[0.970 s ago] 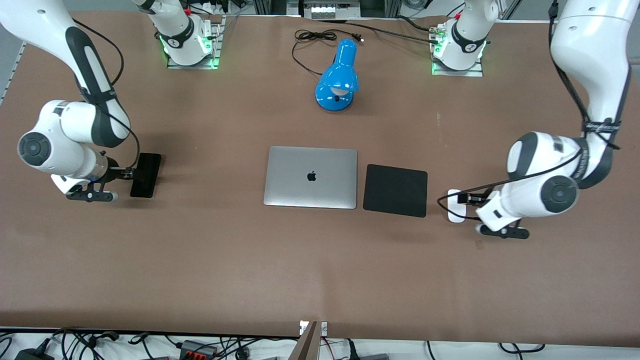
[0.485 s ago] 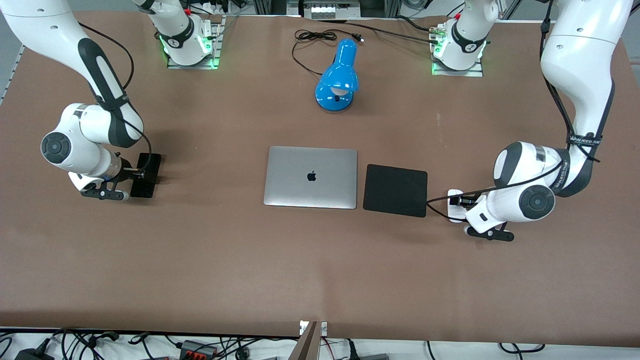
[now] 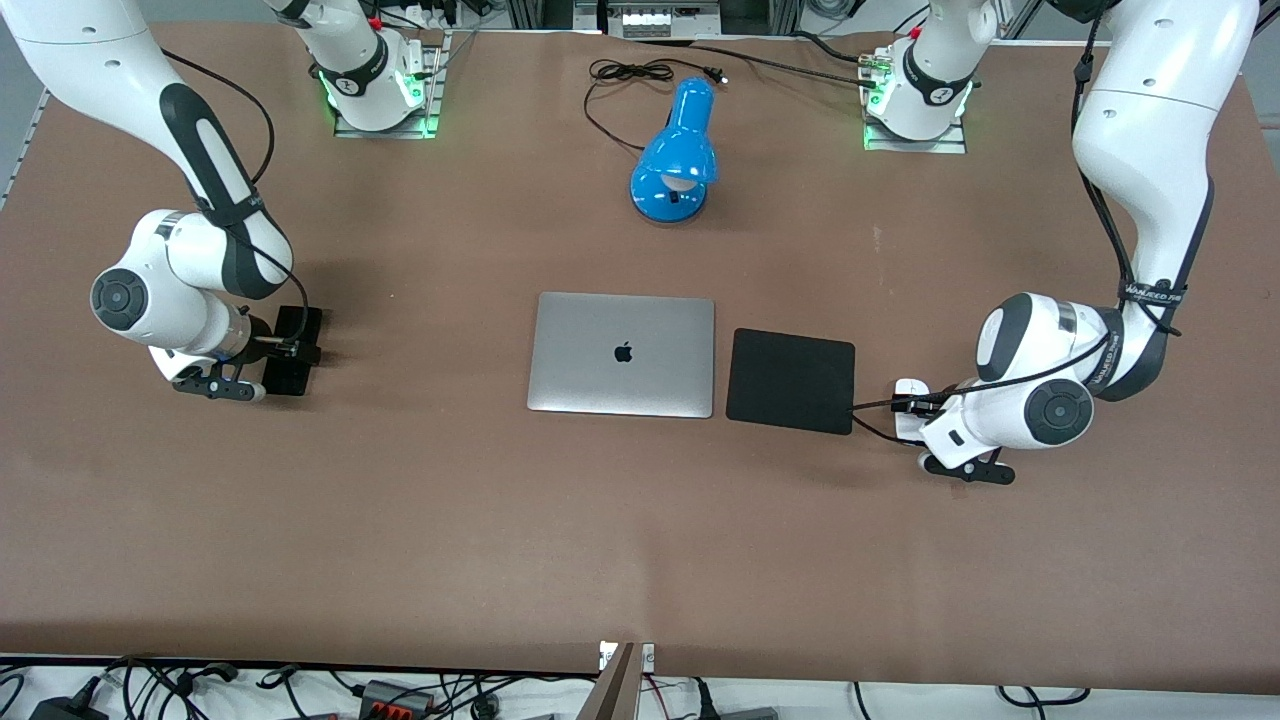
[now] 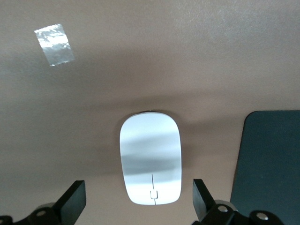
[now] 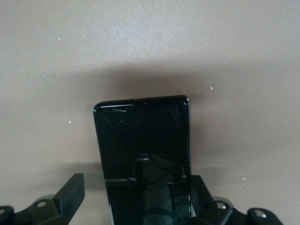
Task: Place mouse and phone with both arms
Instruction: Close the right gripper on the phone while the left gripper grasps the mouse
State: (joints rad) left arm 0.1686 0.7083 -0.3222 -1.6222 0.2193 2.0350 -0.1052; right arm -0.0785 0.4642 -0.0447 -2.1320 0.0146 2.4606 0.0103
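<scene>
Phone first: the slim black glossy rectangular phone (image 3: 296, 350) lay flat on the brown worktop (image 3: 500, 520) toward the right arm's end, well apart from the closed silver laptop (image 3: 621, 354). The right gripper (image 5: 136, 194) hung low over it with its fingers spread, one to each long edge and neither visibly touching, so nothing was grasped yet. That straddling pose looked chosen so the fingers could close across the phone's narrow width, the only span a two-finger gripper could take on so thin a slab.

At the middle stood the laptop, with a blue desk lamp (image 3: 676, 152) farther from the front camera and a squarish matte black mouse pad (image 3: 790, 380) just beside the laptop, toward the left arm's end.

The small white oval mouse (image 4: 150, 159) rested on bare worktop just beside the pad, not on it. The left gripper (image 4: 139, 202) hovered over it, fingers wide apart, flanking the mouse's long sides without contact, presumably to pinch its narrower dimension. A scrap of clear tape (image 4: 54, 38) lay on the worktop near the mouse. Both arms appeared poised at the pre-grasp step, with lowering and closing judged to come next.
</scene>
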